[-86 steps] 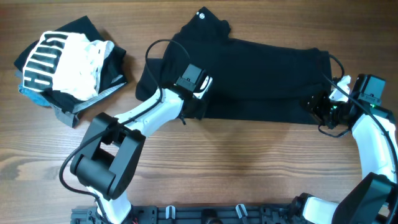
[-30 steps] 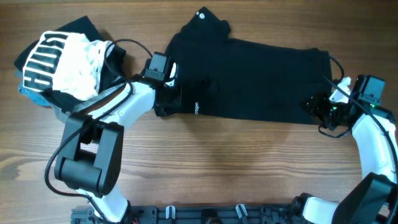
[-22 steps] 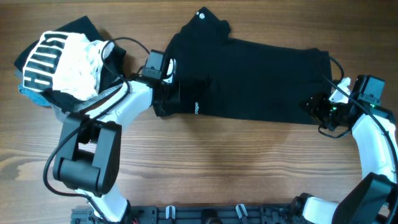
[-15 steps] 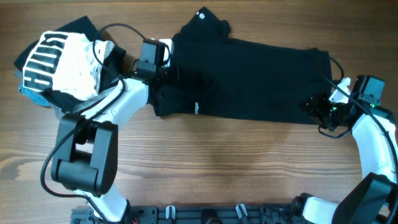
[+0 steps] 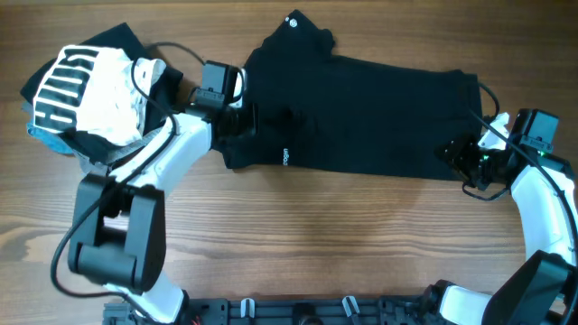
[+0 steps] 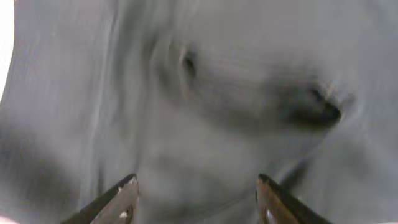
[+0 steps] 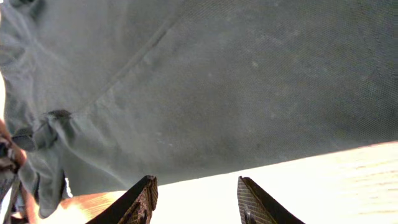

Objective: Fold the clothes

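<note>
The clothes, a black T-shirt, lie across the back of the table, folded into a long band, with a tiny white logo at the top and a white label mark near the front left. My left gripper hovers over the shirt's left end. In the left wrist view it stands open above rumpled black fabric, with nothing between the fingers. My right gripper sits at the shirt's front right corner. In its wrist view it is open right at the shirt's hem.
A pile of other garments, topped by a white one with black stripes over grey and blue pieces, lies at the far left, close to the left arm. A black rail runs along the table's front edge.
The left gripper has opened and let go of the shirt's left part, then drawn back a little toward the far left. The right arm has stayed put.
</note>
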You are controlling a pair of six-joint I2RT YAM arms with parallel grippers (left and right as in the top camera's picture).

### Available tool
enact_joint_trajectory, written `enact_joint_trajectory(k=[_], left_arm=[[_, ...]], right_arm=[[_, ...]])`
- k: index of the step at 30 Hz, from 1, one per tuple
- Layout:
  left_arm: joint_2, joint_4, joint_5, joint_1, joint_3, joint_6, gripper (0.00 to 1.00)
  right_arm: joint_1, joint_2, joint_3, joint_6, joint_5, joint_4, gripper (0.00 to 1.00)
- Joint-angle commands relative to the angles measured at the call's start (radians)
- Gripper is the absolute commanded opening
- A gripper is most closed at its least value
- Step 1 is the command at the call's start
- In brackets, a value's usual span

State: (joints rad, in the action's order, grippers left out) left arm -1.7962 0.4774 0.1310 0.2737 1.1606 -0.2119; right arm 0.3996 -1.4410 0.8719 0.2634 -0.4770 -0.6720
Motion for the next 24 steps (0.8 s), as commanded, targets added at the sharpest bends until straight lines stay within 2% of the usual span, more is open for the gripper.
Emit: enact_joint_trajectory(k=[1,3,7,12,15,17,18,24], left_arm=[[0.053,0.132,-0.051,-0.015,0.011,-0.002,0.63],[0.041,0.2,-0.08,-0.017,-0.003,-0.002,0.63],[0.029,0.193,-0.069,-0.016,-0.053,-0.002,0.59],[0.01,0.15,-0.069,-0.017,-0.109,-0.002,0.46],[-0.003,0.132,-0.069,-0.017,-0.126,0.005,0.29],[-0.017,0.133,-0.076,-0.017,-0.127,0.03,0.07],[-0.021,0.138,-0.106,-0.018,-0.127,0.032,0.04],[-0.021,0.193,-0.311,-0.077,-0.126,0.032,0.04]], right_arm=[[-0.003,0.007,0.0,-0.003,0.068,-0.013,0.47],[-0.003,0.007,0.0,-0.003,0.096,-0.026,0.48],[-0.003,0.007,0.0,-0.002,0.096,-0.033,0.48],[-0.003,0.007,0.0,0.001,0.11,-0.037,0.49],[-0.003,0.007,0.0,0.014,0.175,-0.037,0.52],[-0.003,0.007,0.0,0.03,0.2,-0.04,0.53],[-0.003,0.007,0.0,0.029,0.201,-0.04,0.53],[-0.003,0.007,0.0,0.037,0.299,-0.039,0.54]])
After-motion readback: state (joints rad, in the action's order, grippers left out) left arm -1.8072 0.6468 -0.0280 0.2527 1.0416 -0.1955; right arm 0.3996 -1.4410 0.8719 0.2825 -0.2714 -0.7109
